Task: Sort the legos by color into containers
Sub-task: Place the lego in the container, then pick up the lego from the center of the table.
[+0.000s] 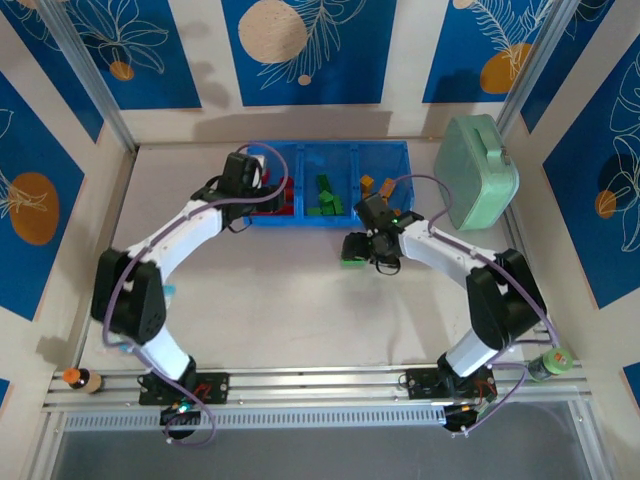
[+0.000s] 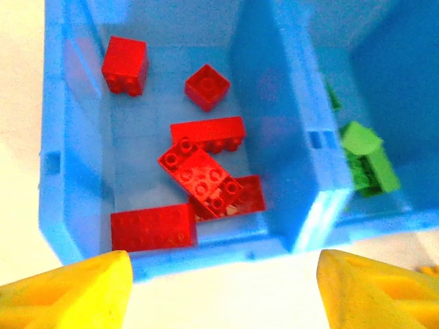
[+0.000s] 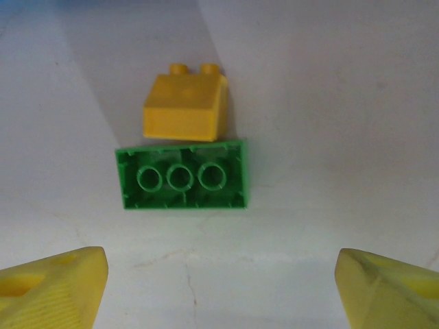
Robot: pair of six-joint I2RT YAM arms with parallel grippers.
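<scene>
Just behind the green brick (image 3: 182,181) sits a yellow brick (image 3: 184,110), touching.

**Top view.** Bright, even, diffuse light from overhead. The arms throw soft, faint shadows on the table (image 1: 300,320). A blurred grey shadow sits on the back wall (image 1: 215,75) at 11 o'clock. Focus is good across the frame. The upright posts (image 1: 85,75) lean outward toward the corners, so I note some wide-angle distortion.

**Left wrist.** I read this one as overexposed. The table is washed to cream-white at 6 and 9 o'clock, and there is glare on a tray (image 2: 68,171) divider at 4 o'clock. Red bricks (image 2: 206,171) are slightly soft. The left fingertips (image 2: 68,291) at 7 and 5 o'clock are blurred.

**Right wrist.** Dimmer and greyish. Shadow covers 9 to 12 o'clock. The green brick (image 3: 182,179) is sharp. The right fingertips (image 3: 48,288) are out of focus.
</scene>
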